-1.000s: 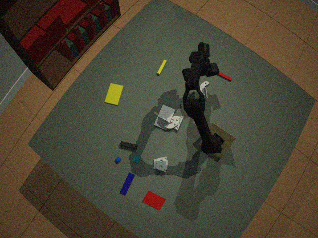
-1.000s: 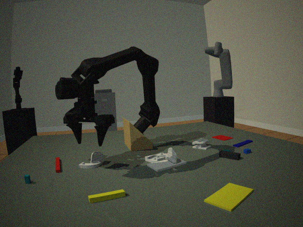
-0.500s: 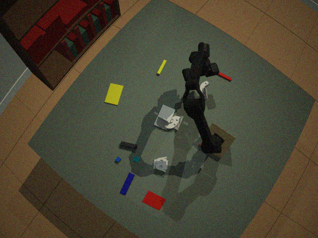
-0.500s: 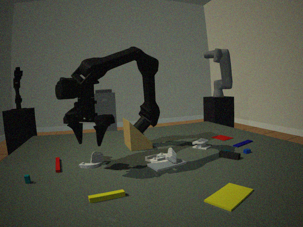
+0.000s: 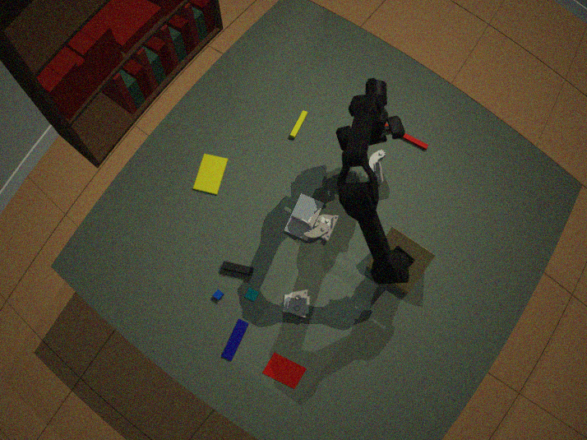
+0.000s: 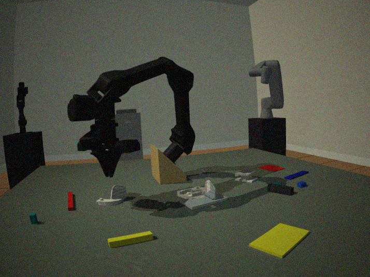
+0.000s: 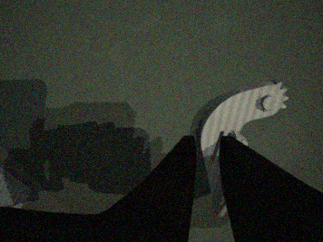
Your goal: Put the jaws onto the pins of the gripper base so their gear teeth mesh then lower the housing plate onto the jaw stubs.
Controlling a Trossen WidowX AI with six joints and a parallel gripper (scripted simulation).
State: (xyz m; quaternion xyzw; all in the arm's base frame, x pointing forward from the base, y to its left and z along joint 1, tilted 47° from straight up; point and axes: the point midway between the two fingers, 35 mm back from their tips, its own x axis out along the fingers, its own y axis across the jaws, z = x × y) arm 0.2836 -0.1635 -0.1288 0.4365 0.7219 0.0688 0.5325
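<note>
A loose white jaw (image 5: 376, 159) (image 6: 108, 201) (image 7: 240, 107) lies on the mat, its toothed end at the upper right in the wrist view. My gripper (image 6: 109, 175) (image 7: 206, 146) hangs above it, fingers nearly together with nothing between them. In the wrist view the fingertips overlap the jaw's lower part, but the exterior view shows a gap below them. At the middle, a pale flat slab (image 5: 307, 206) (image 6: 201, 203) lies against a white part with round features, with another curved jaw (image 5: 318, 231) (image 6: 210, 189) over them. A separate small white-grey part (image 5: 296, 303) (image 6: 245, 176) lies farther off. Which is base or housing is unclear.
A wooden wedge (image 5: 421, 256) (image 6: 163, 172) stands by the arm's foot. A red bar (image 5: 415, 141) (image 6: 70, 201) lies beyond the loose jaw. A yellow bar (image 5: 298, 124) (image 6: 130, 239), yellow plate (image 5: 210, 174) (image 6: 279, 239) and black block (image 5: 236, 269) (image 6: 280, 189) lie around.
</note>
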